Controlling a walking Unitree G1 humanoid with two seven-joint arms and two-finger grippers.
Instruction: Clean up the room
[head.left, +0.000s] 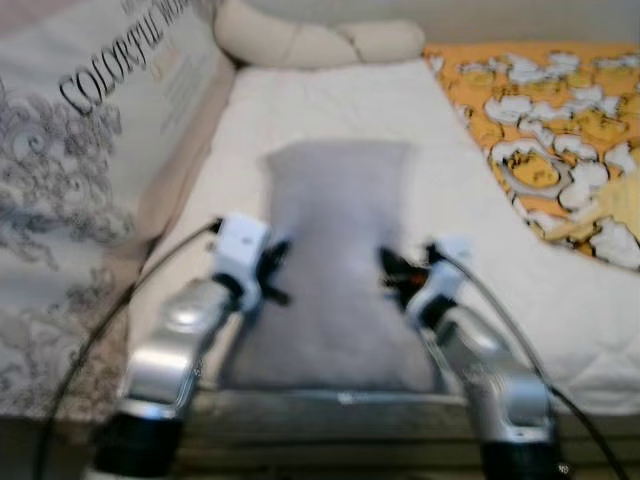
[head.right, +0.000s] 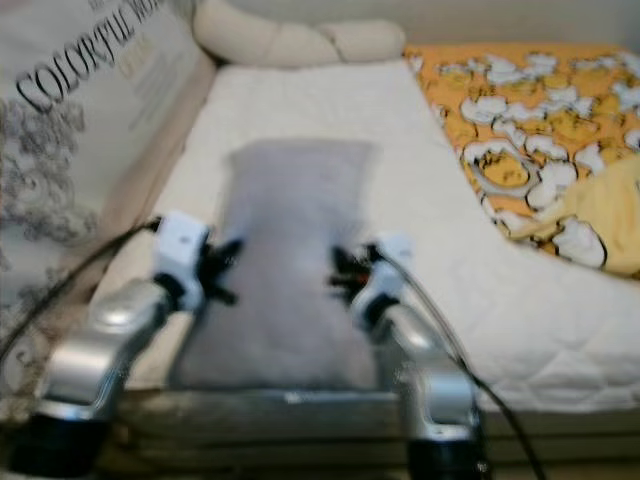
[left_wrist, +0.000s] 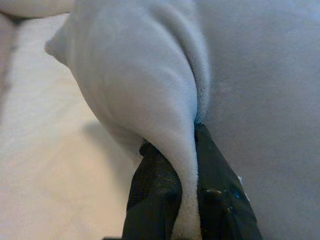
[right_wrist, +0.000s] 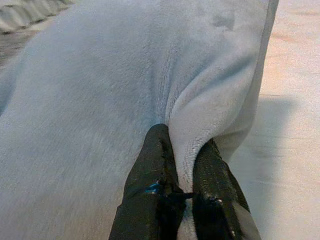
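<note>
1. White quilted mattress (head.left: 330, 110) fills the scene, with a cream bolster (head.left: 320, 42) at its far end, an orange patterned blanket (head.left: 540, 120) spread on the right, and a printed fabric panel (head.left: 90, 140) standing along the left.
2. A grey pillow (head.left: 335, 250) is held lengthwise in the air over the mattress's near half, its near edge reaching the bed's edge.
3. The left gripper (left_wrist: 186, 165) pinches a raised fold along the pillow's left side, fingers pressed together on the cloth.
4. The right gripper (right_wrist: 182, 160) does likewise on the right side, nipping a ridge of fabric.
5. Holding both long edges likely lets the robot lift the pillow level and carry it toward the bolster as part of tidying.
6. The pillow's cover looks like soft, short-napped fleece; it bunches easily, so the grip holds cloth rather than filling.
</note>
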